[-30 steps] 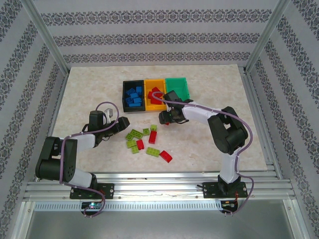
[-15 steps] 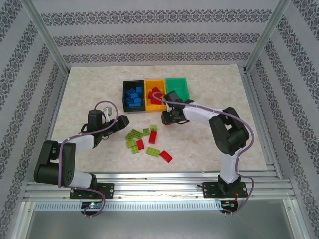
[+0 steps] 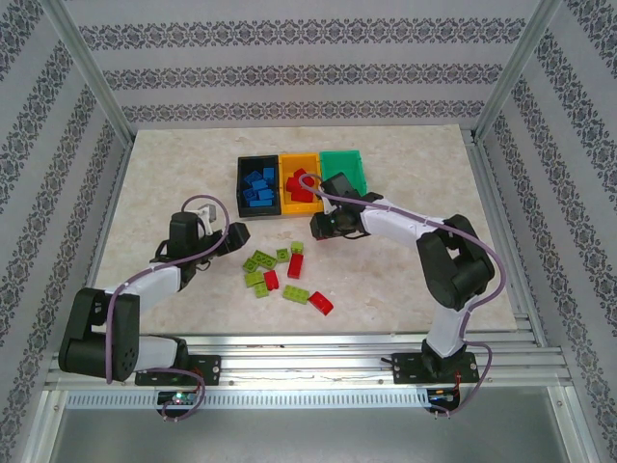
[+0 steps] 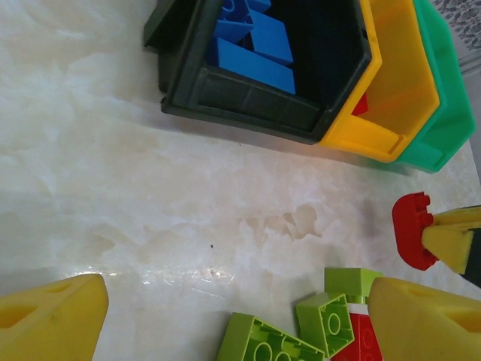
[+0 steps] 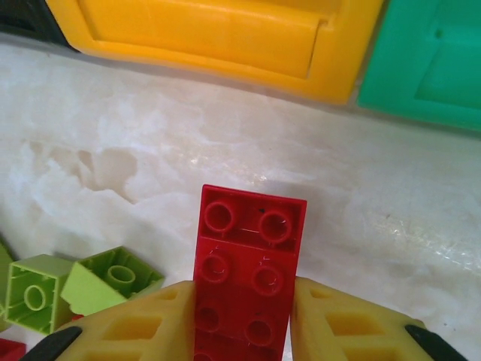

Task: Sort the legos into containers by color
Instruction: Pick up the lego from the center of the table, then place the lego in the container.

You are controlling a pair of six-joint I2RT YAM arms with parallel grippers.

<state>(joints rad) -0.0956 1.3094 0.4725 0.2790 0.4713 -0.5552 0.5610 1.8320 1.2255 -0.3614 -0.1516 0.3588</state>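
My right gripper (image 5: 244,325) is shut on a long red lego (image 5: 250,263), just in front of the orange-yellow container (image 5: 218,34) and the green container (image 5: 425,60). In the top view it (image 3: 323,226) sits right of the loose pile of lime (image 3: 258,260) and red legos (image 3: 295,265). My left gripper (image 4: 240,331) stands open and holds nothing, behind and left of the pile. The black container (image 4: 240,101) holds blue legos (image 4: 255,64). Red legos (image 3: 299,183) lie in the orange-yellow container (image 3: 310,157).
The three containers stand in a joined row at the back middle of the marble table (image 3: 174,174). The green container (image 3: 344,172) looks empty. More loose legos, lime (image 3: 296,294) and red (image 3: 321,303), lie toward the near edge. A metal frame borders the table.
My right gripper has shut on the red lego, and has lifted it slightly. My left gripper has risen slightly, still open.
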